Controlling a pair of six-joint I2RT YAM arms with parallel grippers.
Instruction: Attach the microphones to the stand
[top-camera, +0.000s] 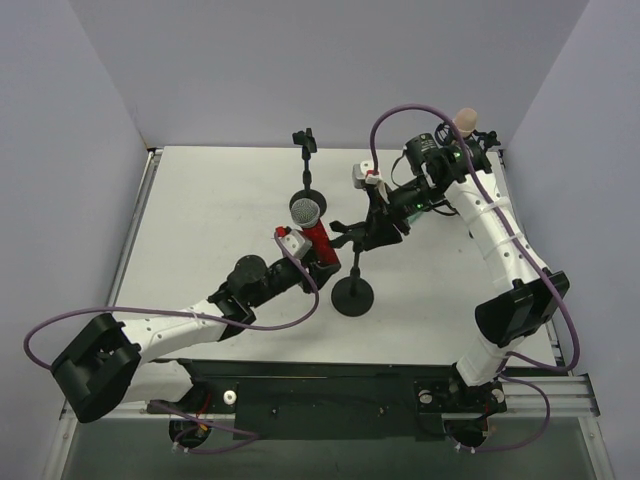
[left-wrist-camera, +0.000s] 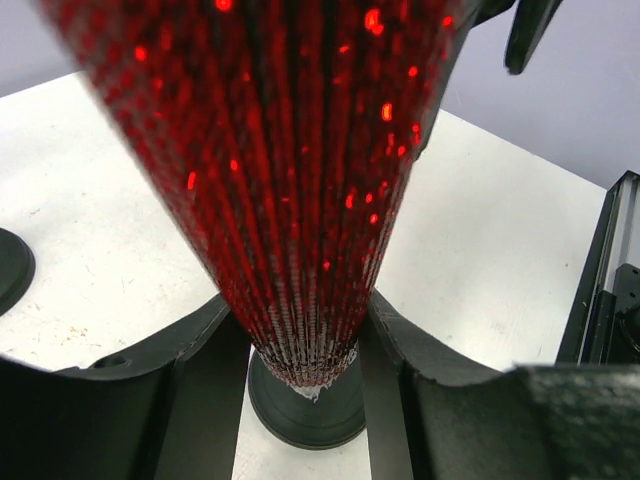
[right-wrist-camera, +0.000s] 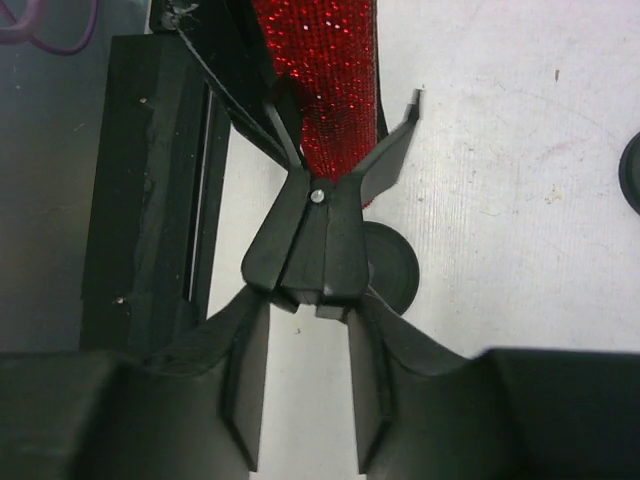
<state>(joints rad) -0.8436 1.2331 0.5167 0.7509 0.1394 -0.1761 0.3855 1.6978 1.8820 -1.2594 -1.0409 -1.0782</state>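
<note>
The glittery red microphone, with its silver mesh head, stands nearly upright in my left gripper. In the left wrist view the gripper is shut on the microphone's narrow lower end. My right gripper squeezes the handles of the black stand's clip, shown in the right wrist view. The clip's jaws are open beside the red body. The stand's round base sits below. The peach-pink microphone is at the back right. The mint green one is partly in view under my right arm.
A second black stand with a clip is at the back centre, its base behind the mesh head. Another dark round base shows at the left edge of the left wrist view. The black front rail runs along the table's front edge.
</note>
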